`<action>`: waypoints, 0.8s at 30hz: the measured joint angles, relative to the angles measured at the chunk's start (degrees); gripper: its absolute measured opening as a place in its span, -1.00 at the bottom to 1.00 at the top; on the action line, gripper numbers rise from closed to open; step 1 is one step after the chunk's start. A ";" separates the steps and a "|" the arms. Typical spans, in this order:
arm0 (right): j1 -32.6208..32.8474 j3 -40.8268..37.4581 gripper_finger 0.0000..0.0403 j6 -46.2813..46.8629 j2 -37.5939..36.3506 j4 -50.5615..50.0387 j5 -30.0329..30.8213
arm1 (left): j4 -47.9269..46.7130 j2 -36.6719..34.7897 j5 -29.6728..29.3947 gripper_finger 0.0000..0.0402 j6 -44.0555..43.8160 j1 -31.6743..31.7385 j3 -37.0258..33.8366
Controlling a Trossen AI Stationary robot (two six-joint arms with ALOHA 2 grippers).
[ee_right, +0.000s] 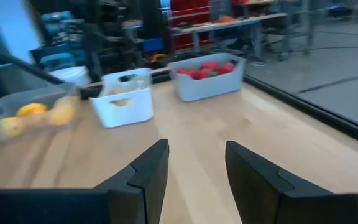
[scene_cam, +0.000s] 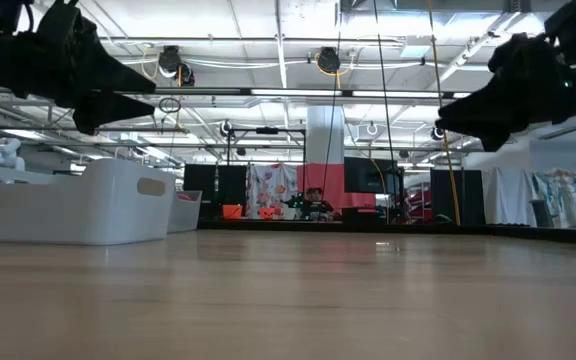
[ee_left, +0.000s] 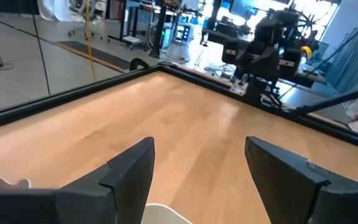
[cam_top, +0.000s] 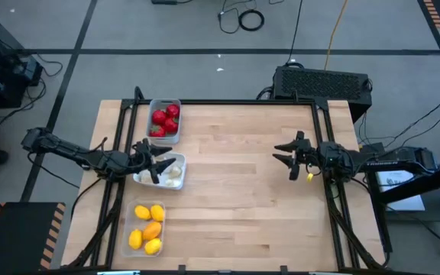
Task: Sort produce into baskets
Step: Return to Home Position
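Note:
Three baskets stand in a row along the table's left side. The far greyish basket (cam_top: 165, 121) holds red fruits (cam_top: 165, 121), also seen in the right wrist view (ee_right: 207, 70). The middle white basket (cam_top: 160, 173) holds whitish bulbs (cam_top: 174, 173). The near clear basket (cam_top: 145, 228) holds yellow and orange ovals (cam_top: 148, 228). My left gripper (cam_top: 157, 161) is open and empty above the white basket. My right gripper (cam_top: 287, 156) is open and empty above the table's right part.
A black metal frame (cam_top: 243, 101) runs along the table's far and side edges. Bare wood lies between the baskets and my right gripper (ee_right: 194, 168). A black box (cam_top: 321, 81) stands beyond the far edge. In the low view the white basket (scene_cam: 78, 205) stands at the left.

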 joint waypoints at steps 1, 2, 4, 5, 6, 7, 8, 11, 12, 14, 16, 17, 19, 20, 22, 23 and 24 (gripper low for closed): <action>-0.09 -0.63 -0.25 0.26 -0.70 0.04 1.07 | 0.07 0.00 -0.14 0.27 0.12 0.00 0.00; -0.31 -1.36 -0.25 0.46 -1.43 0.05 1.32 | 0.07 0.00 -0.23 0.27 0.14 0.00 0.00; -0.72 -2.72 -0.25 0.82 -2.67 0.11 1.29 | 0.05 0.00 -0.26 0.27 0.11 0.00 0.00; -0.91 -3.23 -0.25 1.07 -3.30 -0.20 1.25 | 0.05 0.00 -0.26 0.27 0.09 0.00 0.00; -1.11 -3.19 -0.25 1.07 -3.72 -1.04 1.20 | 0.03 0.00 -0.26 0.27 0.08 0.00 0.00; -1.24 -3.10 -0.25 1.06 -4.04 -1.15 1.13 | 0.01 0.00 -0.26 0.27 0.08 0.00 0.00; -1.38 -3.07 -0.25 1.05 -4.36 -1.14 1.08 | 0.01 0.00 -0.26 0.27 0.06 0.00 0.00; -1.46 -3.06 -0.25 -0.11 -5.24 -1.54 1.08 | -0.02 0.00 -0.25 0.27 -0.04 0.00 0.00; -1.46 -3.06 -0.25 -0.67 -5.68 -2.08 1.07 | -0.12 0.00 -0.22 0.27 -0.22 0.00 0.00; -1.46 -3.06 -0.25 -1.36 -7.02 -3.32 1.03 | -0.41 0.00 0.97 0.27 -0.36 0.00 0.02; -1.46 -3.06 -0.25 -1.87 -8.87 -4.72 1.02 | -0.82 0.00 2.54 0.27 -0.38 0.00 0.02; -1.46 -3.06 -0.25 -2.33 -9.92 -5.68 1.02 | -1.21 0.00 2.96 0.27 -0.47 0.00 0.02; -1.46 -3.06 -0.25 -3.11 -12.12 -7.20 1.03 | -1.71 0.01 3.21 0.27 -1.04 0.00 0.02; -1.46 -3.06 -0.25 -3.62 -13.28 -7.77 1.03 | -1.69 0.00 3.21 0.27 -1.31 0.00 0.02; -1.46 -3.04 -0.25 -4.58 -15.69 -8.66 1.03 | -1.69 0.00 3.21 0.27 -1.60 0.00 0.02; -1.46 -3.04 -0.25 -4.97 -16.92 -9.24 1.03 | -1.69 0.00 3.24 0.27 -1.72 0.00 0.02; -1.50 -3.04 -0.25 -5.41 -18.03 -9.51 1.01 | -1.70 0.00 3.26 0.27 -1.76 0.00 0.02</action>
